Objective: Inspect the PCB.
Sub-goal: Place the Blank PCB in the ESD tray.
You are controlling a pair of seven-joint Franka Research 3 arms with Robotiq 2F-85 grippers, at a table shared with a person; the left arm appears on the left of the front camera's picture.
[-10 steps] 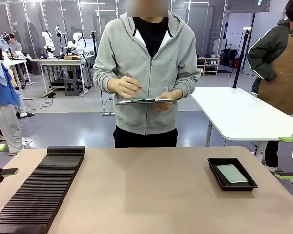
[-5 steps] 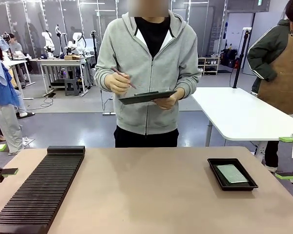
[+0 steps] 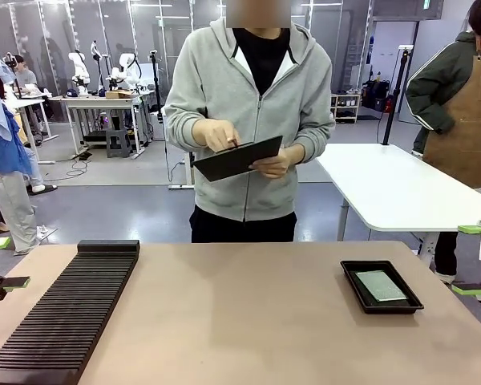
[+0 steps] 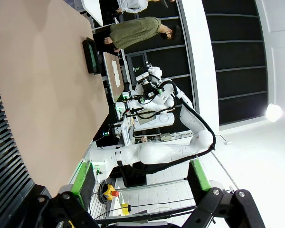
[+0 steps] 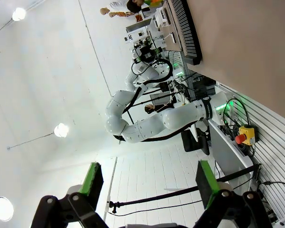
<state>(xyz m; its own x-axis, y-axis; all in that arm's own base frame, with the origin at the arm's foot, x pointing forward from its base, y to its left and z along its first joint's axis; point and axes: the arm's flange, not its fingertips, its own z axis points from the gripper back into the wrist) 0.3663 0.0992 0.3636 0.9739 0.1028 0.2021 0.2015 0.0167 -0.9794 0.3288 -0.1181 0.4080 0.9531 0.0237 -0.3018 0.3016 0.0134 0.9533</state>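
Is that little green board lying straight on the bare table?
No, the PCB lies inside a shallow black tray that sits on the table.

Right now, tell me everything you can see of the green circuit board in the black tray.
The thin, flat, rectangular green circuit board shows a pale grey-green speckled face. It lies flat, face up, inside a shallow black rectangular tray on the tan table's right side. Nothing but the tray touches it.

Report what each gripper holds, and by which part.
Nothing: the left gripper and right gripper are both open and empty. The PCB lies untouched in its black tray.
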